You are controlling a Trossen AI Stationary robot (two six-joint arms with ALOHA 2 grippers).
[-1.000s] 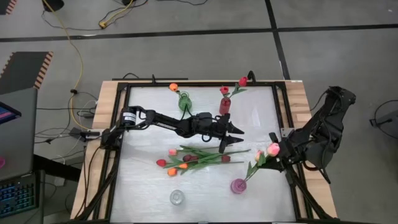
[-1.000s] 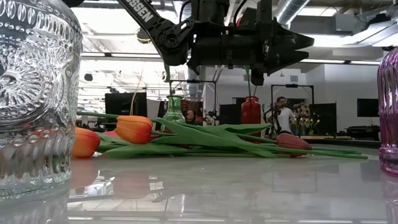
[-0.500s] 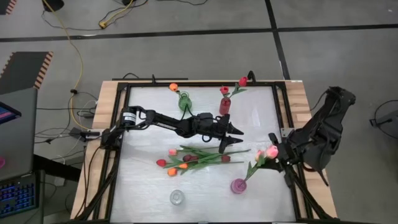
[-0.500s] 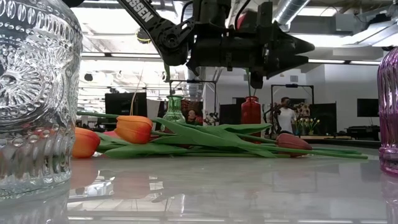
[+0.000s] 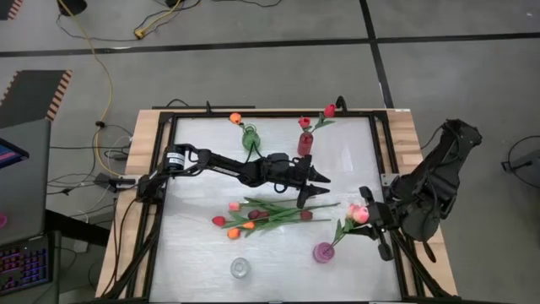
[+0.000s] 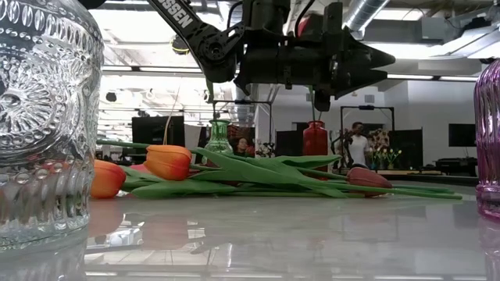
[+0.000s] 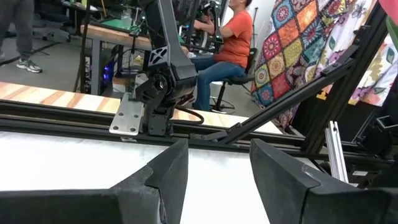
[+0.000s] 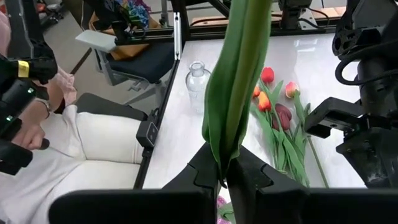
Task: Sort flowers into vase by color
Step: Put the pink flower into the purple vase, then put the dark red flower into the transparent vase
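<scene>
Several tulips (image 5: 263,213) with orange, red and maroon heads lie in a pile mid-table, also in the low view (image 6: 258,173) and the right wrist view (image 8: 278,118). My left gripper (image 5: 316,187) hovers open above the pile's far right end (image 6: 344,66); in its own view nothing shows between its fingers (image 7: 217,168). My right gripper (image 5: 369,218) is at the table's right side, shut on a pink tulip (image 5: 360,213), just right of the pink vase (image 5: 323,252). The green vase (image 5: 251,140) holds an orange tulip; the red vase (image 5: 305,143) holds red ones. My right gripper pinches the pink tulip's green stem and leaf (image 8: 222,163) between its two fingers (image 8: 208,167). The green part rises out of the fingers and leaves the wrist picture at the top. The flower is lifted clear of the table, its green end (image 5: 339,236) slanting toward the pink vase.
A clear glass vase (image 5: 240,268) stands near the near edge, large in the low view (image 6: 43,117). A black frame rail (image 5: 384,152) rims the table. People sit beyond the table (image 7: 224,43). Bare tabletop (image 5: 202,253) lies left of the clear vase.
My right gripper has carried the pink tulip a little toward the table's left and near edge, closer to the pink vase, staying shut on it. The left arm and the pile have kept still.
</scene>
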